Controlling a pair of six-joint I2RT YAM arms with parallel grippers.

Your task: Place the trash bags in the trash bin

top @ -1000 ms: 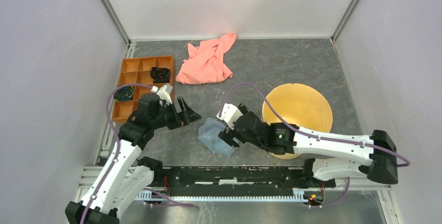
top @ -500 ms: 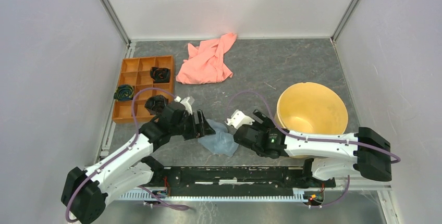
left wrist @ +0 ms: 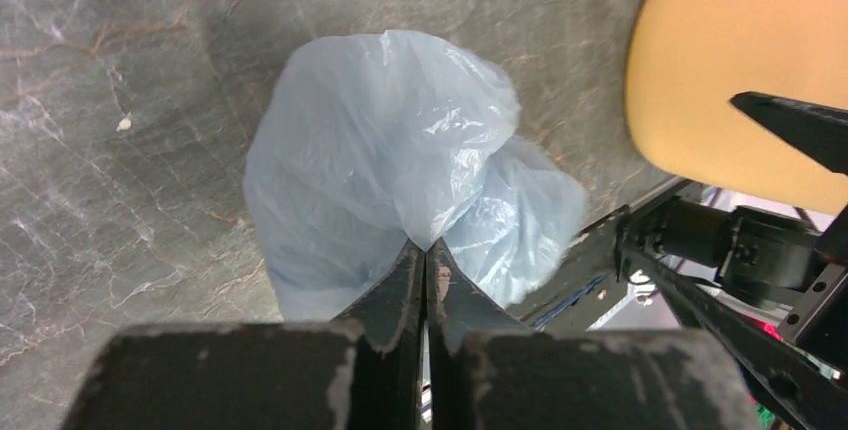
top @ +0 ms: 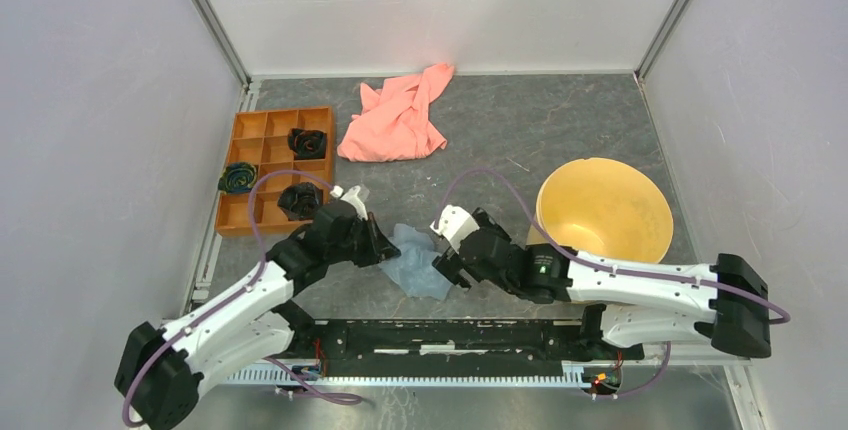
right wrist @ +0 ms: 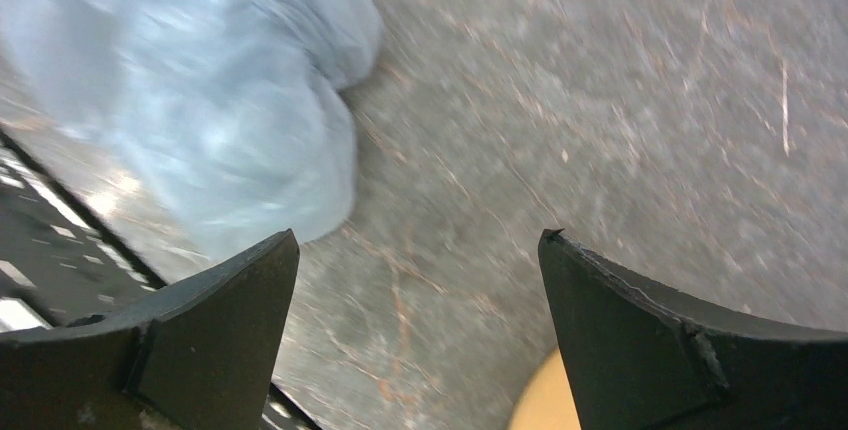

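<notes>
The trash bag (top: 415,265), a crumpled pale bluish film, lies on the grey table between my two grippers. My left gripper (top: 385,247) is at its left edge. In the left wrist view the jaws meet, shut on a pinched fold of the bag (left wrist: 390,150) at the left gripper's (left wrist: 426,247) tips. My right gripper (top: 445,268) stands open just right of the bag. Bare table shows between its fingers, with the bag (right wrist: 200,100) off to their left. The cream trash bin (top: 603,210) sits at the right, partly behind the right arm; the left wrist view catches the bin (left wrist: 740,80) at its right.
A salmon-pink cloth (top: 398,120) lies at the back. An orange compartmented tray (top: 250,128) with dark bundles (top: 307,142) stands at the left. The black rail (top: 450,335) runs along the near edge, close under the bag.
My left arm swung right to the bag and its jaws closed on the film. My right gripper stayed near the bag and stays open. The bin shifted slightly right.
</notes>
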